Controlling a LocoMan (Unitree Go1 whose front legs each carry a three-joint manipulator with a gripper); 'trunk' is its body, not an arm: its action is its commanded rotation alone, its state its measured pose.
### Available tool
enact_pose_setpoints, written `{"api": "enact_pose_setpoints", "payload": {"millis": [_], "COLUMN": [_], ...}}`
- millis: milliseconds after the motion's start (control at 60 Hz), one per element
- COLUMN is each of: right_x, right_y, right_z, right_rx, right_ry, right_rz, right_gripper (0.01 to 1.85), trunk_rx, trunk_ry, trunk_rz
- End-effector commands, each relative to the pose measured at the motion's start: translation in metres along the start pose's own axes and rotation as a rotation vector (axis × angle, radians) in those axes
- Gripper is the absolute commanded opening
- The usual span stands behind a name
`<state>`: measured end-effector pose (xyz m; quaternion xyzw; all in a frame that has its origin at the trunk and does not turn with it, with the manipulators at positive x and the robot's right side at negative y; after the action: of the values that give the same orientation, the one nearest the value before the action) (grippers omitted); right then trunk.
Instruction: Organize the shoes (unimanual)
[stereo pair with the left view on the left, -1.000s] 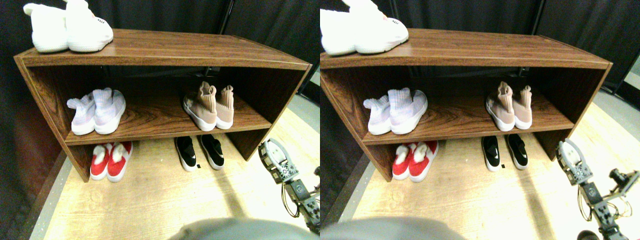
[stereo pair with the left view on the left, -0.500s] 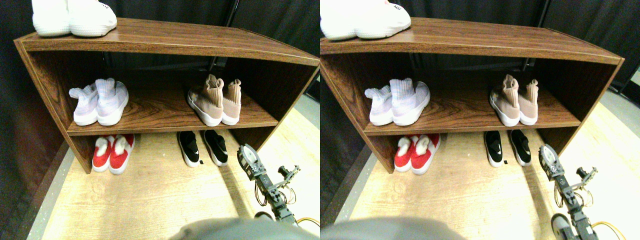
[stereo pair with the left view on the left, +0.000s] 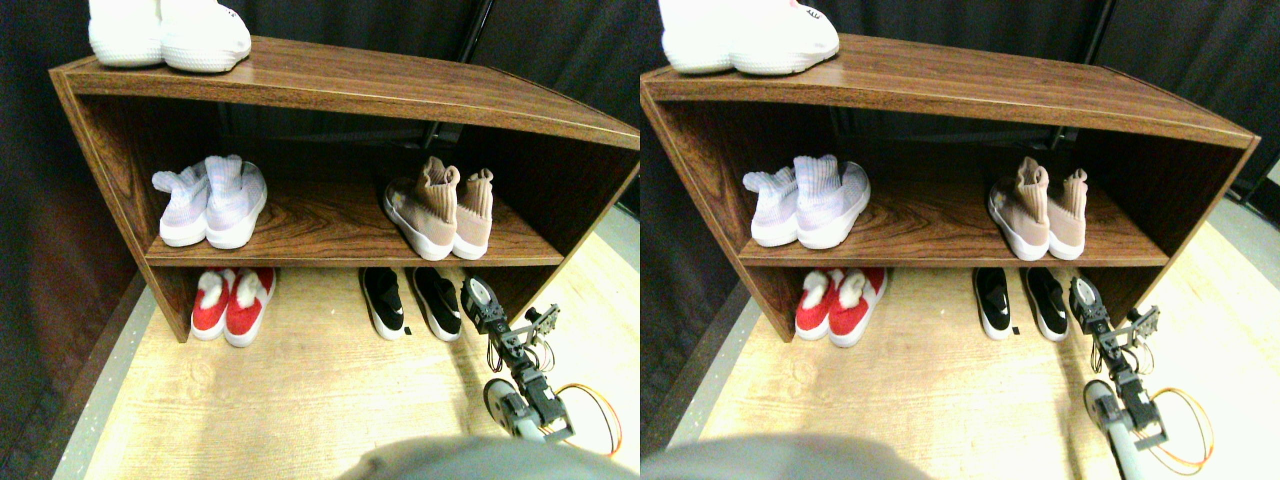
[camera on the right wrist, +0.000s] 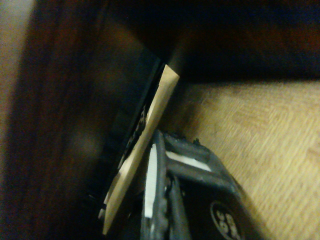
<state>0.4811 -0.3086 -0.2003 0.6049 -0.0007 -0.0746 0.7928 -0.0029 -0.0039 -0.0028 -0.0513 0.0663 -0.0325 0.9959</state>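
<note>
Now five shoe pairs on wooden shelf: two white shoes on top, two pale shoes and two tan shoes on middle board, two red shoes and two black shoes on floor below. Right pincer just beside right black shoe; cannot tell if wide or narrow.

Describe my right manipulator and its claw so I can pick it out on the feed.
The right manipulator is a slim chain of dark grey metal links with exposed orange cable looping beside its base. Its claw is a rounded, light grey frame with dark edges; in the wrist view, the claw appears black with white strips.
</note>
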Motion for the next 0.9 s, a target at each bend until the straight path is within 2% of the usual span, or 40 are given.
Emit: {"api": "enact_pose_setpoints", "payload": {"millis": [17, 217, 367, 433, 533, 833, 900], "right_x": [0.007, 0.022, 0.029, 0.029, 0.024, 0.024, 0.024], "right_y": [0.004, -0.002, -0.01, -0.013, -0.014, -0.01, -0.007], "right_z": [0.005, 0.014, 0.015, 0.012, 0.006, -0.012, -0.017], "right_rx": [-0.002, -0.007, 0.02, 0.019, 0.019, 0.008, 0.014], "right_ry": [-0.023, -0.054, -0.077, -0.085, -0.087, 0.004, 0.053], "right_rz": [0.037, 0.023, -0.016, -0.039, -0.037, -0.05, -0.047], "right_gripper": [0.06, 0.06, 0.06, 0.06, 0.06, 0.06, 0.06], "trunk_rx": [-0.019, -0.016, -0.014, -0.014, -0.015, -0.031, -0.034], "trunk_ry": [0.009, 0.012, 0.016, 0.018, 0.02, 0.022, 0.018], "trunk_rz": [0.021, 0.028, 0.031, 0.033, 0.036, 0.052, 0.051]}}
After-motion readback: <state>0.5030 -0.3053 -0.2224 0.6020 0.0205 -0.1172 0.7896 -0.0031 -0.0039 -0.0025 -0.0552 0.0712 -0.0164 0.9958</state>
